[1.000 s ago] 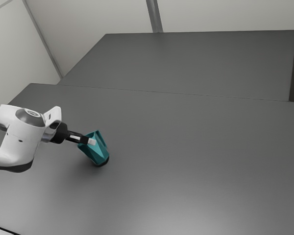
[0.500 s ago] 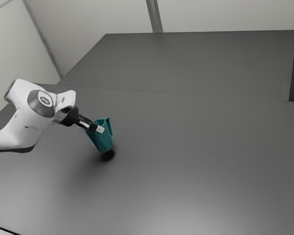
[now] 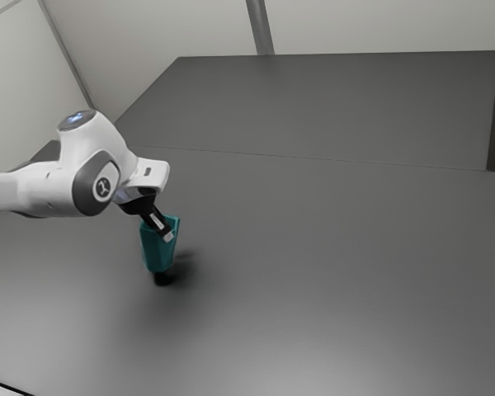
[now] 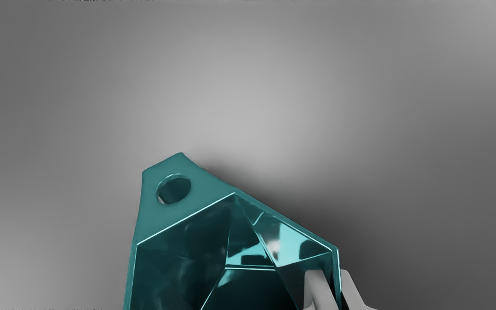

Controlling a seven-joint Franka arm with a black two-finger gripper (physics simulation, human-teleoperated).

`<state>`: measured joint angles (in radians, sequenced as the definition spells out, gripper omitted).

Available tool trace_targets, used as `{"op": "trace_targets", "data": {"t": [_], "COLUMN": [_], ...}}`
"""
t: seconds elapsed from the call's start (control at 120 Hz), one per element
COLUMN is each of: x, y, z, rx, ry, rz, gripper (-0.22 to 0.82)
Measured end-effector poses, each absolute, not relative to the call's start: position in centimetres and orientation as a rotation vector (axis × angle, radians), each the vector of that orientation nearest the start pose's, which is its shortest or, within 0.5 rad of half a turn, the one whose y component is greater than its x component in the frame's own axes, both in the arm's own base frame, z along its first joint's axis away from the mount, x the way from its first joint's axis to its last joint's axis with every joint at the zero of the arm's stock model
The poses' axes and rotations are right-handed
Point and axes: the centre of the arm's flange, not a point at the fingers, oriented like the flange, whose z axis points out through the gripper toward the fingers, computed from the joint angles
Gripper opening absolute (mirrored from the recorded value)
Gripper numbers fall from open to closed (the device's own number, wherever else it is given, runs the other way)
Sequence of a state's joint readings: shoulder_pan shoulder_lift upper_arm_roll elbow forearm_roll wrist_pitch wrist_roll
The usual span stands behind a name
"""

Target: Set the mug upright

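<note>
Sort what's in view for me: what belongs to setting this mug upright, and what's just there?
Job:
- teal mug, the thing to stand up
- gripper, shut on the mug's wall
- dark table, the likely place to stand it

Just there:
- dark panel beyond the table
- pale wall
- grey post

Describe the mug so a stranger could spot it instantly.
Find the grey table, then the white arm entering from the exterior view's left. Its black gripper pinches one wall of the mug, faceted and open-topped, teal against their white and black.
</note>
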<state>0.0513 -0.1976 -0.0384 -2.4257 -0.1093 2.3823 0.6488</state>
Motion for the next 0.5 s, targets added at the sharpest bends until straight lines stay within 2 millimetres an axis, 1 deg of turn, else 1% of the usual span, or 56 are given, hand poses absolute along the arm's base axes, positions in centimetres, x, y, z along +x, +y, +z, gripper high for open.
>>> {"op": "trace_targets", "data": {"t": [0.275, 0.4, 0.5], "x": [48.3, 48.6, 48.9], "y": [-2.8, -3.3, -2.9], "z": [39.7, 39.0, 38.1], "rx": [-3.064, -3.093, -3.115], "ry": [0.640, 0.525, 0.421], "rz": [-0.329, -0.335, -0.337], "gripper": [-0.18, -0.18, -0.18]}}
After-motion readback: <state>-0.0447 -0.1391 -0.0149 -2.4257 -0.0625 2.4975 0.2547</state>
